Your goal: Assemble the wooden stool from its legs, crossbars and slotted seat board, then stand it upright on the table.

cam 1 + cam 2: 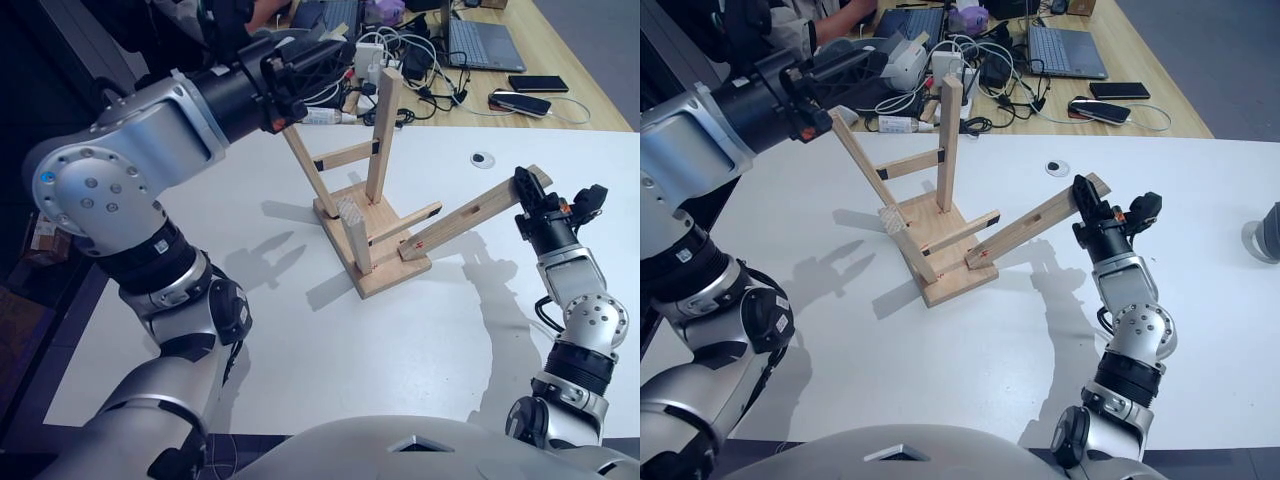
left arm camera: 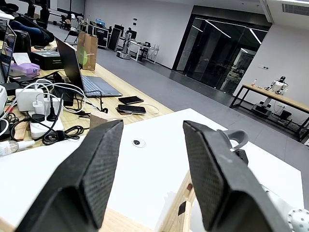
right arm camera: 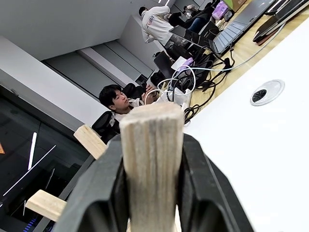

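The slotted seat board (image 1: 392,276) lies flat on the white table (image 1: 300,340) with the legs pointing up. One leg (image 1: 380,140) stands upright and a tilted leg (image 1: 308,170) joins it through a crossbar (image 1: 345,155). A third leg (image 1: 355,235) leans toward me, with a crossbar (image 1: 408,221) beside it. My left gripper (image 2: 152,130) is open at the tilted leg's top end, with wood low between its fingers (image 2: 96,179). My right gripper (image 1: 527,190) is shut on the outer end of the fourth leg (image 1: 465,215), which slants from the board up to the right. Seen from the right wrist, that leg (image 3: 152,159) is clamped between both jaws.
A wooden desk behind the table holds laptops, a tangle of cables (image 1: 385,60) and phones (image 1: 520,100). A round cable grommet (image 1: 483,158) sits in the table behind the slanted leg. A grey object (image 1: 1265,235) lies at the table's right edge. The near table surface is bare.
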Controlling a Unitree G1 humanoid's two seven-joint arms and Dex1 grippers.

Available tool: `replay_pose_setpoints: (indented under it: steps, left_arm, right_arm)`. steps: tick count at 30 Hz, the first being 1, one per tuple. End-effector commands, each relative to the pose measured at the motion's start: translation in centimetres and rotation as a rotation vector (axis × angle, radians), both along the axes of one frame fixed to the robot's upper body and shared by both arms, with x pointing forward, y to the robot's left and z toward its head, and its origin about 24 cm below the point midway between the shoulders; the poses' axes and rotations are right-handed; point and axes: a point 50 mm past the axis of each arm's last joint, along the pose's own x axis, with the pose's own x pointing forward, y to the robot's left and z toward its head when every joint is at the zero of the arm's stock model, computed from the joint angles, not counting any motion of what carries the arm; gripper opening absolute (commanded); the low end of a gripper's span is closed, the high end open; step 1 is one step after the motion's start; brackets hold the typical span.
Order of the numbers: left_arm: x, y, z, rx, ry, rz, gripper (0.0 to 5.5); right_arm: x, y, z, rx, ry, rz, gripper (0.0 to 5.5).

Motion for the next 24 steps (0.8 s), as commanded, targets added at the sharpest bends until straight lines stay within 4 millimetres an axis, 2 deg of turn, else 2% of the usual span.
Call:
replay_pose_setpoints:
  steps: [1,7,19,21,24]
  left_arm:
    - [-0.3,-0.5,-0.1,0.020,0.005,-0.026,2.26]
    - [-0.3,-0.6,0.0,0.025,0.001,-0.039,2.26]
    - [-0.2,-0.3,-0.1,0.024,-0.002,-0.021,2.26]
    - [-0.2,-0.3,-0.2,0.024,-0.001,-0.018,2.26]
    - [-0.2,-0.4,-0.3,0.023,0.000,-0.017,2.26]
  right_arm:
    - [1.3,0.0,0.9,-0.049,-0.046,0.028,1.00]
    - [2.1,0.4,1.4,-0.110,-0.082,0.096,1.00]
    - [1.7,-0.7,2.1,-0.208,-0.101,0.116,1.00]
    - [1.7,-0.5,2.1,-0.221,-0.102,0.118,1.00]
    - [1.4,1.0,2.4,-0.287,-0.126,0.155,1.00]
